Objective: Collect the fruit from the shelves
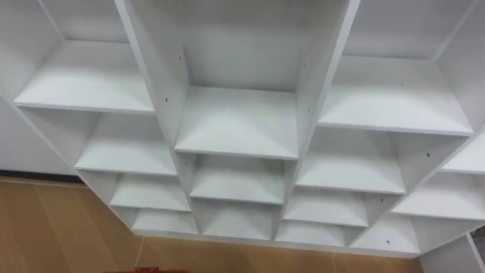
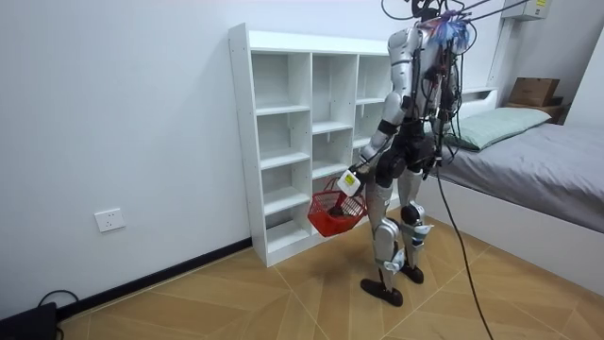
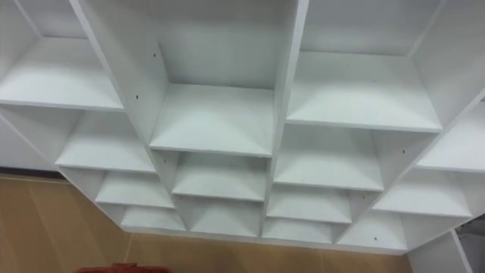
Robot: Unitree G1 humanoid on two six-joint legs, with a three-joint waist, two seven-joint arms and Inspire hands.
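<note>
The robot stands at the white shelf unit (image 1: 236, 121), whose facing compartments lie bare, its left hand (image 2: 350, 182) curled round the handle of a red basket (image 2: 332, 215); whether fruit lies inside cannot be told, so picking looks largely done.

I note a grey bed (image 2: 543, 175) on wood floor (image 2: 236, 302). Pale green pillow (image 2: 495, 125) on its head end; cardboard box (image 2: 533, 91) just beyond. Wall socket (image 2: 109, 220) well apart from bed, low on white wall.
</note>
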